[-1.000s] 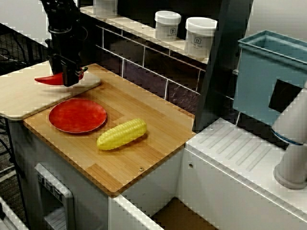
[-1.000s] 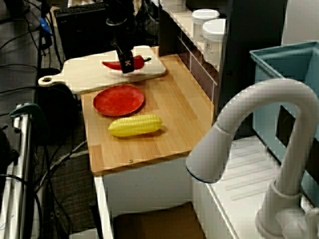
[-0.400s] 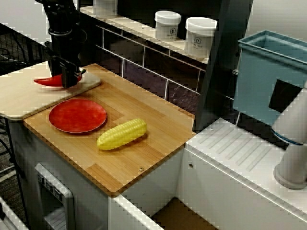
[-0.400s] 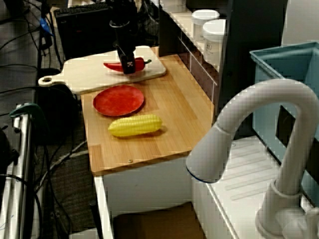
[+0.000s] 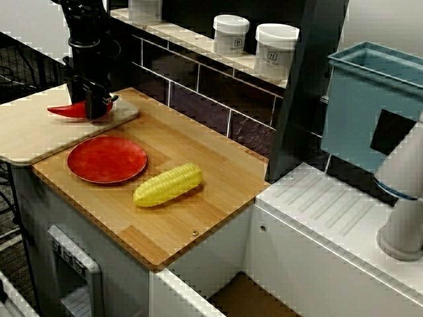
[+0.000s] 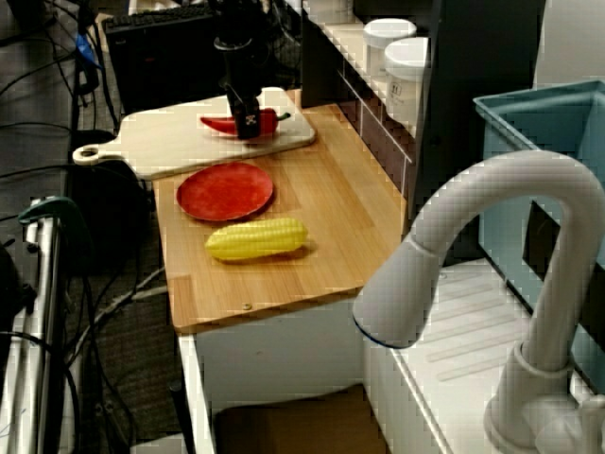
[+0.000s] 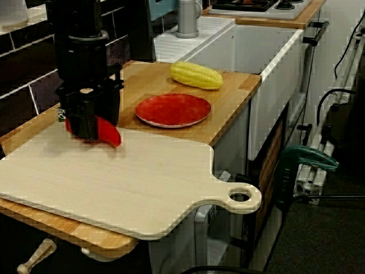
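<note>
Change: over the last second the gripper (image 7: 87, 132) and the red pepper (image 7: 108, 136) drift together a touch toward the tiled wall (image 5: 198, 92). Since 0.4 s ago they barely move. The pepper travels with the fingers, so I read the grip as solid, no slip. Fingers are closed down on the pepper's middle, with tip and stem sticking out either side.

The pepper sits left of centre in the board-end view and upper left in the shelf view, over the wall end of the cutting board (image 7: 131, 182). Can't tell if it rests on the board or hangs a hair above it; there's only a tight shadow under it.

Materials, near to far in the board-end view:
- Cutting board: pale matte wood, paddle shape, rounded handle with a hang hole at lower right.
- Pepper: glossy smooth skin, tapers to a point, dark stem at the other end. Gripper: black, blocky, matte.
- Plate (image 7: 173, 109): red, round, shallow, slight sheen. Centre frame, well apart from the pepper.
- Corn (image 7: 197, 75): yellow cob, bumpy kernel rows, blunt-ended cylinder. Upper centre, just beyond the plate, not touching it.
- Counter (image 7: 234, 94): butcher-block wood, satin finish, striped planks.
- Farthest, in the shelf view: two white lidded jars (image 5: 275, 51) on the ledge at top centre, blue bin (image 5: 363, 105) at right.
</note>
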Controlling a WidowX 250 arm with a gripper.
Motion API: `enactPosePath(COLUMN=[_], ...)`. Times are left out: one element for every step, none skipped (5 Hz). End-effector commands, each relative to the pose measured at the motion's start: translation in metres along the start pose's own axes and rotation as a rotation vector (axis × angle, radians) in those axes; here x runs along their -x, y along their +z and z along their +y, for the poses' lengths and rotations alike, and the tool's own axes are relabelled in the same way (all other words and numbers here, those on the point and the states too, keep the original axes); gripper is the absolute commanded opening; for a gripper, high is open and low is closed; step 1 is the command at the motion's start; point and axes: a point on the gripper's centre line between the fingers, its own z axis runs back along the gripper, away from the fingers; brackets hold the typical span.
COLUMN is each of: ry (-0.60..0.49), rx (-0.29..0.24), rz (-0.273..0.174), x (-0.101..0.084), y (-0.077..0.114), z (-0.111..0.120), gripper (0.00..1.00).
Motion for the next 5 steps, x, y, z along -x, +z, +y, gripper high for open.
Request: enactPosePath(ry=[-0.019, -0.053, -0.105, -0.179, -0.214], rx=[-0.025, -0.013, 0.033, 0.043, 0.007], rz=[-0.029, -0.052, -0.072, -0.097, -0.134], x=[-0.004, -0.004, -0.004, -0.002, 0.002], y=[0.014, 0.012, 0.016, 0.023, 0.032], z=[0.002, -0.004, -0.012, -0.022, -0.028], gripper=[1.0, 1.0, 1.0, 1.0, 1.0])
